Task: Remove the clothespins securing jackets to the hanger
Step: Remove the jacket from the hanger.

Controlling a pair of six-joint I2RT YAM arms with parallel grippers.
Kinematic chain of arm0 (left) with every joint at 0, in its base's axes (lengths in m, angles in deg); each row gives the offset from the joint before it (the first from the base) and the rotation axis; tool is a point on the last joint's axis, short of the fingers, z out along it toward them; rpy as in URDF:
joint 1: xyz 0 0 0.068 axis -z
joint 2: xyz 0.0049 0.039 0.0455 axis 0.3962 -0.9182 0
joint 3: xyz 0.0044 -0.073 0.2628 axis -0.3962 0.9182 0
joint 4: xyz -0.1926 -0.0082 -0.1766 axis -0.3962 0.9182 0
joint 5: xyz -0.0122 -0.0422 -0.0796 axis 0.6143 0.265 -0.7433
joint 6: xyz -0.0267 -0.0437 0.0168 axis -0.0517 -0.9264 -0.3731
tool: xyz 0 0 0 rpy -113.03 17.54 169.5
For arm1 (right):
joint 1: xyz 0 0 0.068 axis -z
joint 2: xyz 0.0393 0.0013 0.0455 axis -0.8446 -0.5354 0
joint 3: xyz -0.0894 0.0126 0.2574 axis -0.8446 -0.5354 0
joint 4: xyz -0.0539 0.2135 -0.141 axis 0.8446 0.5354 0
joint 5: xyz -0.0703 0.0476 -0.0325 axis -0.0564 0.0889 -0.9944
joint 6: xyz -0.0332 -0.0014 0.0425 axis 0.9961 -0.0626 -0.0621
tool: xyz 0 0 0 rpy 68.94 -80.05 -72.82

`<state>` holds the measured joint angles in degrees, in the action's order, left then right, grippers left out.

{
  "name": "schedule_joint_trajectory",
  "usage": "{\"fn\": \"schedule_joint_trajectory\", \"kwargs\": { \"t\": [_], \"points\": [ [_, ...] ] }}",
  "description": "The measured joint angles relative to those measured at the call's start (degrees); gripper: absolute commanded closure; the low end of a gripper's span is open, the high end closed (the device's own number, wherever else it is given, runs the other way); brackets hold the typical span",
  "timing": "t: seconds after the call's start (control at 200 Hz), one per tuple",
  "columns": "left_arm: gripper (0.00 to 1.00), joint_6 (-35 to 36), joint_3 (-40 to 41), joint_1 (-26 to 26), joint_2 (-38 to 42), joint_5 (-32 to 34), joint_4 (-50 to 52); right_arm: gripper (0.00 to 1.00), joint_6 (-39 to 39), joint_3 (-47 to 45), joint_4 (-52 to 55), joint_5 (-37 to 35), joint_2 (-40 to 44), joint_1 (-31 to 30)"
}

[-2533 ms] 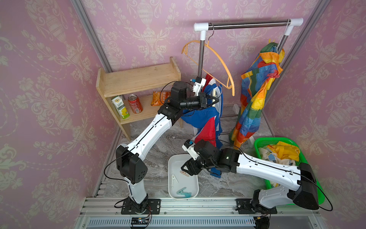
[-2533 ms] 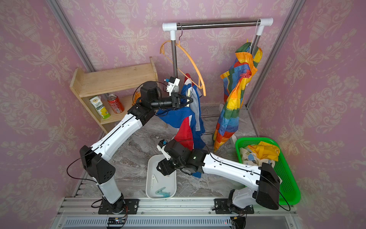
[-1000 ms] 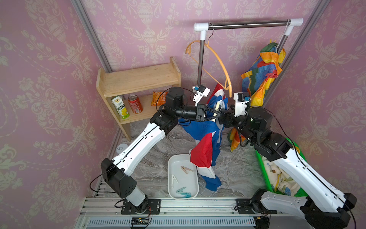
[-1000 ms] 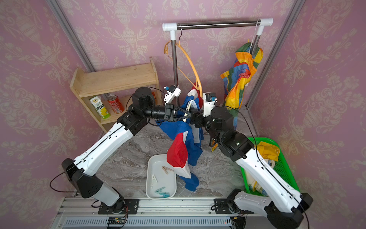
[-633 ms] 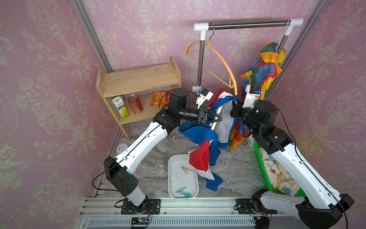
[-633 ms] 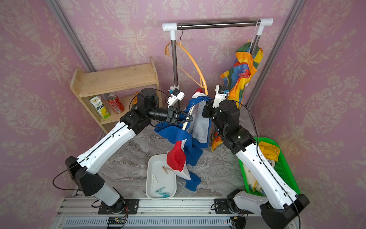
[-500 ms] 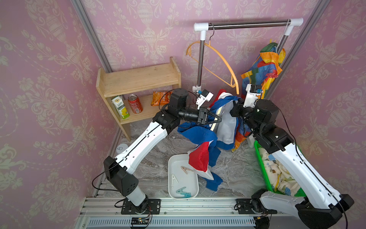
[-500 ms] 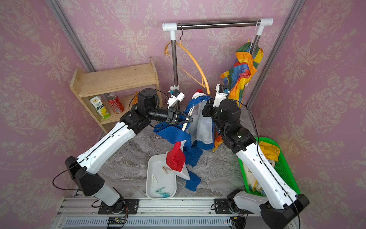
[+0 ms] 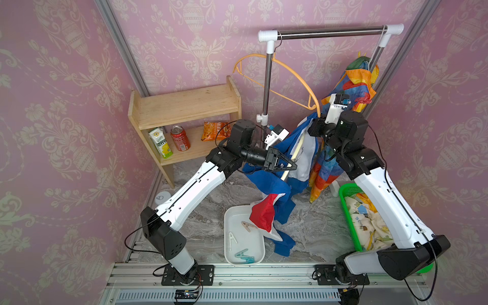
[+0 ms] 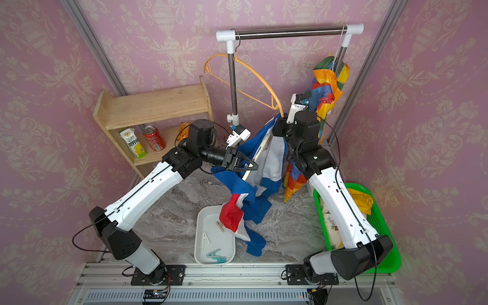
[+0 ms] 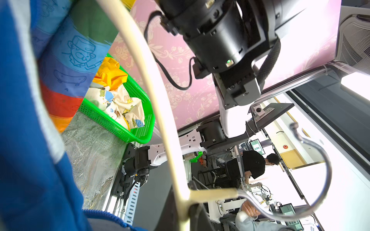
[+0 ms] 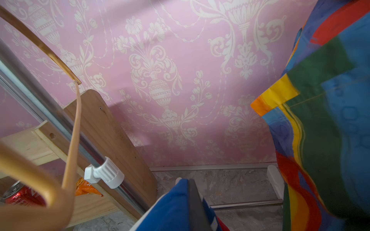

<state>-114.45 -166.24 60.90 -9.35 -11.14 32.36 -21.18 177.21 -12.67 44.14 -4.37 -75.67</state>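
Observation:
My left gripper is shut on the neck of a cream hanger. From it hangs the blue, red and white jacket. My right gripper is shut on that jacket's blue upper edge, holding it off the hanger. The rainbow jacket hangs on the rack with a red clothespin on it. Beige, white and teal clothespins lie in the white tray. The yellow jacket lies in the green basket.
An empty orange hanger hangs from the metal rack; the rack's post stands just behind my left wrist. A wooden shelf at the back left holds a carton, a can and a snack bag.
My right gripper has shut on the blue jacket's edge and drawn it right and back toward the rack. My left gripper has moved away from the rack with the hanger.

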Motion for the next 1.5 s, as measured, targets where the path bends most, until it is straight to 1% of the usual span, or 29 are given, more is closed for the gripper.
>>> {"fn": "schedule_joint_trajectory", "kwargs": {
  "t": [0.26, 0.455, 0.715, 0.956, 1.231, 1.321, 1.501],
  "points": [
    [1.00, 1.7, -0.1, 1.0, 0.0, 0.0, 1.4, 0.98, -1.7, 2.8, 2.0, 2.8, -4.6, 3.3],
    [1.00, 3.0, -0.4, 1.0, 0.0, 0.0, 2.4, 0.98, -3.2, 3.7, 3.4, 5.0, -5.1, 5.8],
    [1.00, 3.8, -3.0, 1.0, 0.0, 0.1, 2.9, 0.98, -6.8, 3.1, 3.8, 8.8, -5.6, 8.9],
    [1.00, 2.6, -3.4, 1.0, 0.0, 0.1, 2.2, 0.98, -9.3, 4.0, 4.3, 11.0, -7.5, 8.9],
    [1.00, 2.1, -3.4, 1.0, 0.1, 0.0, 0.1, 0.98, -9.6, -0.9, 3.9, 11.3, -6.3, 8.5],
    [1.00, 1.9, -3.7, 1.0, 0.1, -0.3, -0.4, 0.99, -9.4, -2.8, 4.3, 11.0, -5.5, 7.3],
    [1.00, 1.6, -4.9, 0.4, 0.1, -0.8, -2.1, 0.99, -8.3, -2.5, 8.0, 9.2, -2.9, 4.4]
  ]
}}
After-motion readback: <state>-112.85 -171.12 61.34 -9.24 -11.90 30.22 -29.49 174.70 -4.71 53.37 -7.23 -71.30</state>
